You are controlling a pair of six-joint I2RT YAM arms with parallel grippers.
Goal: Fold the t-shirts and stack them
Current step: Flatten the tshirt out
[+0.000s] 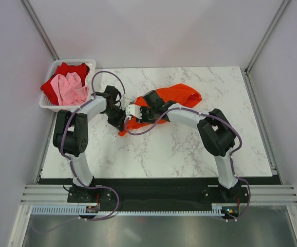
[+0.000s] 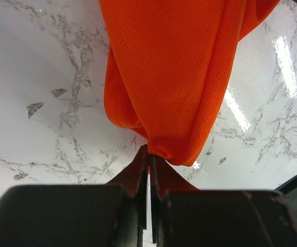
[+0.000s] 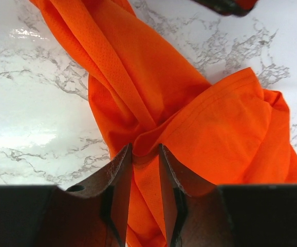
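Nearest the lens, the left arm's fingers were closed together on a gathered edge of the bright orange-red mesh t-shirt. The right arm's fingers stood partly apart with a hemmed fold of the same shirt between them. Whether they pinched it could not be established.

The shirt lay twisted and bunched on the white marble-patterned counter, between the two arms. No flat spread or crease was evident.

The deeper red t-shirt and the pale pink t-shirt lay crumpled in the white slatted plastic basket at the counter's far left corner.

Assessment: early stage. No shirt was folded and no stack had been begun. All three folds and the stacking were outstanding.
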